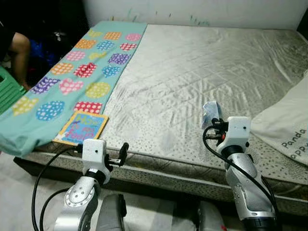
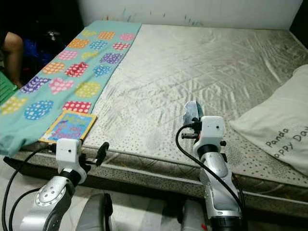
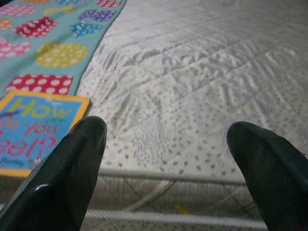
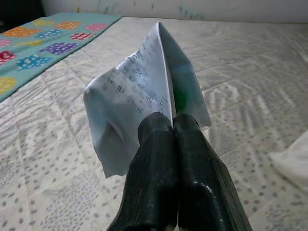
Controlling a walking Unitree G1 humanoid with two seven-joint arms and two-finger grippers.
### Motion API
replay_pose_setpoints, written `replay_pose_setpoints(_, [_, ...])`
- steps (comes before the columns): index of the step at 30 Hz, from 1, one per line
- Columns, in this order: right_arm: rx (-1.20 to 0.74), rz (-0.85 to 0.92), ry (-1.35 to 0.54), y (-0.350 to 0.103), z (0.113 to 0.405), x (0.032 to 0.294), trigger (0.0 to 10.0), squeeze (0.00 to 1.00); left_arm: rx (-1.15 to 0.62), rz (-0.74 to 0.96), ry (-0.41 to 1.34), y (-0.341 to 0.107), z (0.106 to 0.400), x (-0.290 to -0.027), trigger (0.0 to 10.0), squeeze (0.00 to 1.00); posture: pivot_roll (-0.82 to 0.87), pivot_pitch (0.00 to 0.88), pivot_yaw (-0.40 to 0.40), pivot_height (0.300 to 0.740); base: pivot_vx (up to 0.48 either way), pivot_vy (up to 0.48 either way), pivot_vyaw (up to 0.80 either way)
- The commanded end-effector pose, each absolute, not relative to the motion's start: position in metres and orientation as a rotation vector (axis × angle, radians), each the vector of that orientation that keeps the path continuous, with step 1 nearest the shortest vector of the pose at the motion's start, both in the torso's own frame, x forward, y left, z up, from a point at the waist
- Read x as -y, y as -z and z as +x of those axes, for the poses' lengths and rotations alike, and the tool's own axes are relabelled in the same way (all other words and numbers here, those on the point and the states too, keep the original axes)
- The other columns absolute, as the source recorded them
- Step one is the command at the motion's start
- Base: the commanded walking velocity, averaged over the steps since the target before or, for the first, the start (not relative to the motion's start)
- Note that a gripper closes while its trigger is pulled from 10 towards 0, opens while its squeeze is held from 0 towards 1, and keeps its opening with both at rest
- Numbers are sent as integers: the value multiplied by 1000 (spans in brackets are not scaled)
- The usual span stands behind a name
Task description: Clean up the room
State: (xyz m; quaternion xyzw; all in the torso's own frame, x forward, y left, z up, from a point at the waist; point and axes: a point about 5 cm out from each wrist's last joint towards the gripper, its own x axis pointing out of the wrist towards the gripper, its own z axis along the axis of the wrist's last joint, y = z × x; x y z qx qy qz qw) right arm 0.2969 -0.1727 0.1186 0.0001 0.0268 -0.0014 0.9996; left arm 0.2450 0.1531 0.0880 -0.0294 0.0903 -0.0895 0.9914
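My right gripper [image 4: 171, 126] is shut on a crumpled white wrapper [image 4: 139, 91] with printed text and a green patch, held up over the near edge of the mattress [image 1: 202, 72]. From the head view the wrapper [image 1: 211, 113] pokes up above the right wrist. My left gripper [image 3: 166, 144] is open and holds nothing, at the mattress's near edge. Just beside it lies a colourful children's book [image 1: 82, 127] on the bed's front left corner.
A teal blanket [image 1: 72, 77] with dotted patches runs down the bed's left side. A white pillow [image 1: 288, 125] with lettering lies at the right. A person's leg [image 1: 19, 50] and a green plastic chair [image 1: 7, 89] are at the far left. The bed's middle is bare mattress.
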Motion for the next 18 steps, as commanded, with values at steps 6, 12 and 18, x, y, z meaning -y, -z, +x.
replay_pose_setpoints(6, [-43,6,18,-124,306,179,10000,0,-171,-56,186,-86,247,-152,10000,0,-84,0,37,699,0,0,0])
replay_pose_setpoints(12, [-43,3,14,-124,306,178,10000,0,-168,-53,189,-85,249,-149,10000,0,-91,0,38,738,0,0,0])
replay_pose_setpoints(18, [-46,0,14,-123,306,179,10000,0,-162,-44,179,-84,249,-148,10000,0,-96,0,36,740,0,0,0])
